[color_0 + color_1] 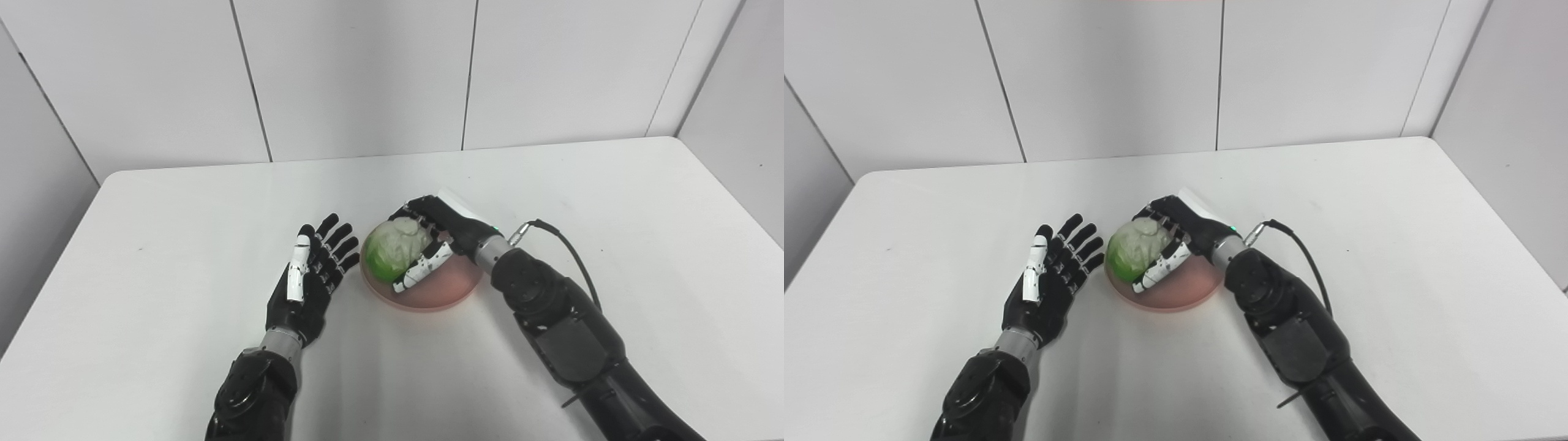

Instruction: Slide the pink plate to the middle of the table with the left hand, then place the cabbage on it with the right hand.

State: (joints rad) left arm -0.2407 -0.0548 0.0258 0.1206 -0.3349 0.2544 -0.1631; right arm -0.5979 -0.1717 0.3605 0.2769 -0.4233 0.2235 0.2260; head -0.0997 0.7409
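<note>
One white table, panelled walls

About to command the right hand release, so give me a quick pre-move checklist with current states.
1. Pink plate near the middle of the table: ok.
2. Cabbage over the plate, on its left part: ok.
3. Cabbage resting on the plate and not hanging above it: cannot tell, the contact is hidden by the cabbage itself.
4. Right hand closed on the cabbage: ok, fingers wrap its far side and thumb its near side.
5. Left hand open, holding nothing, beside the plate's left edge and clear of it: ok.
6. Cabbage stable after release: cannot tell, it sits close to the plate's left rim.
</note>
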